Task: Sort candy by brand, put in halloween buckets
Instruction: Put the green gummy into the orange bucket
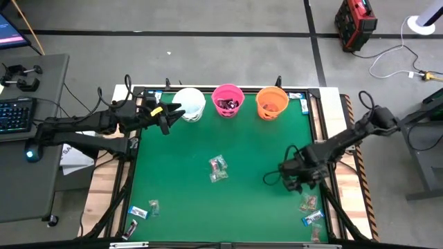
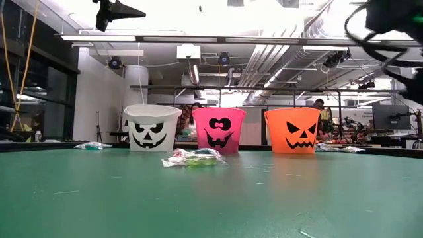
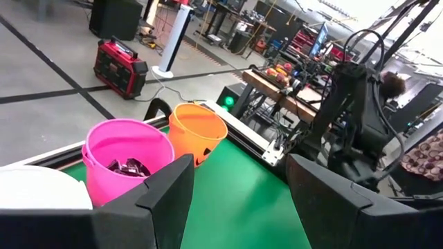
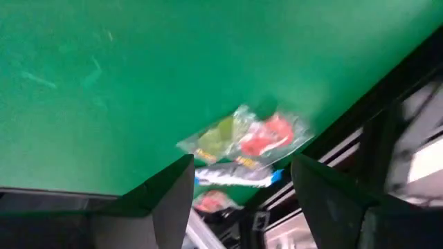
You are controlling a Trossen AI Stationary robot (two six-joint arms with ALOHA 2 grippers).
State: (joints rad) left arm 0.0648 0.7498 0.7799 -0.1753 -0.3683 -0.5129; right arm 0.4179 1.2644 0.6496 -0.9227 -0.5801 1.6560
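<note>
The white bucket (image 1: pixel 189 104), pink bucket (image 1: pixel 228 99) and orange bucket (image 1: pixel 271 102) stand in a row along the far edge of the green mat. My left gripper (image 1: pixel 174 113) hangs open and empty beside the white bucket, high above the mat (image 2: pixel 115 10); its wrist view (image 3: pixel 239 180) looks over the pink bucket (image 3: pixel 128 155) and orange bucket (image 3: pixel 197 128). My right gripper (image 1: pixel 294 181) is open and empty above the mat's near right part. Its wrist view (image 4: pixel 242 180) shows clear-wrapped green and red candy (image 4: pixel 242 138) lying flat on the mat.
Loose candy lies mid-mat (image 1: pixel 218 168), near the right front corner (image 1: pixel 309 203) and the left front corner (image 1: pixel 138 211). Dark wrappers lie inside the pink bucket (image 3: pixel 128 166). A black frame rail (image 1: pixel 325 138) borders the mat. The middle of the mat has open green surface.
</note>
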